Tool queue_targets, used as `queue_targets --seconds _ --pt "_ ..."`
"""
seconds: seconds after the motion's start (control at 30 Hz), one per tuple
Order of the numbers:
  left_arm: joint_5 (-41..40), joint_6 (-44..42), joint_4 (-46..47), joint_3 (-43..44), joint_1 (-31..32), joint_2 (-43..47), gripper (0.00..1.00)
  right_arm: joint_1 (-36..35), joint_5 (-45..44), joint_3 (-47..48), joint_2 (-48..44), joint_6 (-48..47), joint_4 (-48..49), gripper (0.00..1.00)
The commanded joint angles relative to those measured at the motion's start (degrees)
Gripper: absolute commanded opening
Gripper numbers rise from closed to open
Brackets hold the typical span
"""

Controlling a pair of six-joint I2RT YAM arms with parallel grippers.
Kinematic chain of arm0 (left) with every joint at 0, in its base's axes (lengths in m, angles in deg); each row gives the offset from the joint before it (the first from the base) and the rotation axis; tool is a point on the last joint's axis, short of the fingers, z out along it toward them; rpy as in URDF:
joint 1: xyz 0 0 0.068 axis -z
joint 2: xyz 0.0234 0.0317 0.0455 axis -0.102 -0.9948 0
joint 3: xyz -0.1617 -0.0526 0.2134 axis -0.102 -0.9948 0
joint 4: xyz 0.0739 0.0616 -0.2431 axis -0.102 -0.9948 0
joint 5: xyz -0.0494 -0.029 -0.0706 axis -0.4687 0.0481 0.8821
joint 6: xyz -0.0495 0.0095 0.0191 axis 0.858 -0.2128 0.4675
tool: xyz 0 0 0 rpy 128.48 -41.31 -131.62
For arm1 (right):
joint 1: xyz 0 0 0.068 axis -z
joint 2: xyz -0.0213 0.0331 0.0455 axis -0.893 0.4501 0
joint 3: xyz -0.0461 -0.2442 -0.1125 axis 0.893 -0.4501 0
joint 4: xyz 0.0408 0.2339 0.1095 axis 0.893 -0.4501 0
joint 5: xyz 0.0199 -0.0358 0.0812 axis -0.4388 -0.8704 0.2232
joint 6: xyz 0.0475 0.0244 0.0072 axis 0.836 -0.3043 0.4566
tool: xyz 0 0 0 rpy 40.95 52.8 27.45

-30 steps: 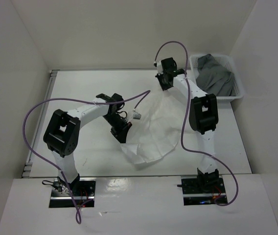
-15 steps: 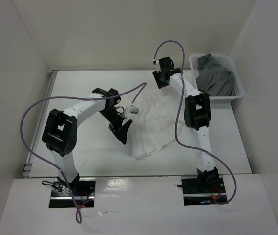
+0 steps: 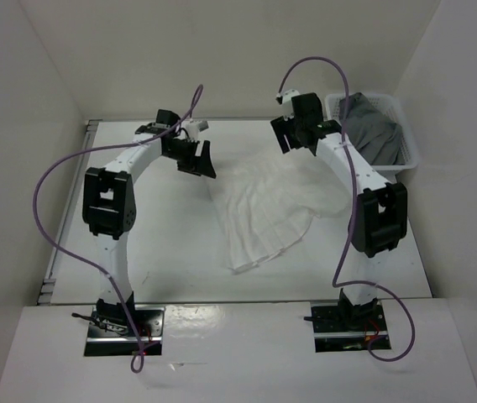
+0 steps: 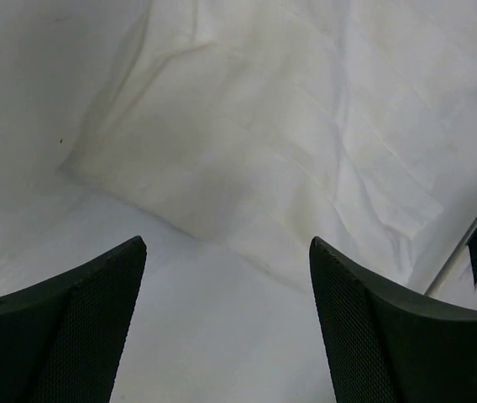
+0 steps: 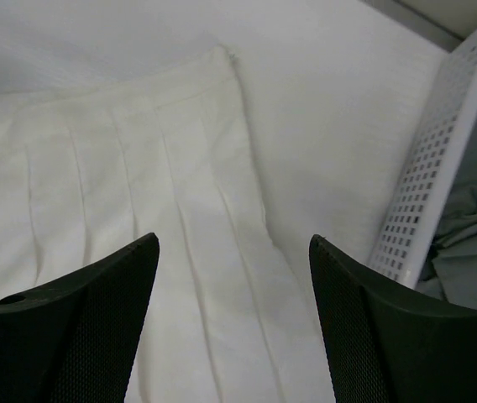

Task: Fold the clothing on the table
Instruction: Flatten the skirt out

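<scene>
Left gripper (image 4: pixel 228 243) and right gripper (image 5: pixel 234 239) both gape wide, empty
The skirt (image 3: pixel 264 214) lies flat on the table (image 3: pixel 154 243) just below them, probably spread so a fold can start cleanly

The skirt (image 3: pixel 264 214) is white with fine vertical pleats and lies on a plain white worktop (image 3: pixel 154 252). Beside the skirt, the mesh basket (image 5: pixel 423 193) is white with a grid of small square holes. The garment (image 3: pixel 377 134) in it is dark grey. The left gripper (image 4: pixel 226 243) and right gripper (image 5: pixel 234 239) are black and finely dotted. The cables (image 3: pixel 49 218) are purple.
</scene>
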Motion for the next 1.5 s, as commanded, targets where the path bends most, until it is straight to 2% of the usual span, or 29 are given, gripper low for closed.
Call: queue_targets --seconds 0.0,0.17,0.3,0.47,0.7,0.93,1.0,1.13,1.17,1.2,1.23,1.33,1.47 --pt "-2.7 9.1 6.8 2.1 1.8 -7.7 0.84 -0.6 -1.7 -3.6 -4.6 -2.6 3.1 0.77" --pt "-5.5 15.4 9.8 3.4 2.4 -11.5 0.83 -0.6 -3.0 -5.5 -6.4 -3.4 2.5 0.77" --pt "-10.6 17.5 11.1 2.0 2.4 -10.8 0.82 -0.6 -3.0 -6.0 -6.9 -3.9 2.0 0.77" --pt "-16.4 18.0 11.9 -0.6 2.4 -10.2 0.82 -0.6 -1.9 -6.0 -6.9 -3.9 2.0 0.77" --pt "-19.2 18.6 12.4 -2.7 4.1 -9.6 0.79 -0.6 -0.7 -5.5 -5.3 -3.9 2.0 0.77" --pt "-20.2 19.7 12.4 -1.6 6.8 -10.8 0.58 -0.6 -0.7 -5.5 -3.6 -3.9 2.5 0.77" --pt "-20.2 20.2 12.4 -1.0 6.8 -11.4 0.57 -0.6 -0.7 -5.5 -3.6 -3.9 3.0 0.77" --pt "-20.2 20.2 12.4 -1.0 7.4 -11.4 0.47 -0.1 -0.7 -5.5 -3.1 -3.9 3.7 0.77" --pt "-20.2 20.2 12.4 -1.0 7.4 -11.4 0.39 -0.1 -0.7 -6.0 -3.1 -3.9 4.4 0.77" --pt "-20.2 20.2 12.4 -1.0 7.4 -11.4 0.39 0.5 -0.7 -6.0 -3.1 -3.9 4.4 0.77" --pt "-20.8 20.2 12.4 -1.0 7.4 -11.4 0.29 0.5 -0.1 -6.0 -2.4 -3.9 5.1 0.77" --pt "-22.1 19.1 10.5 -2.1 7.4 -10.1 0.11 1.7 -0.1 -5.3 0.7 -3.9 7.6 0.77" --pt "-24.0 17.4 10.5 -4.1 7.4 -8.0 0.02 3.4 0.6 -1.8 6.9 -5.2 11.2 0.77"
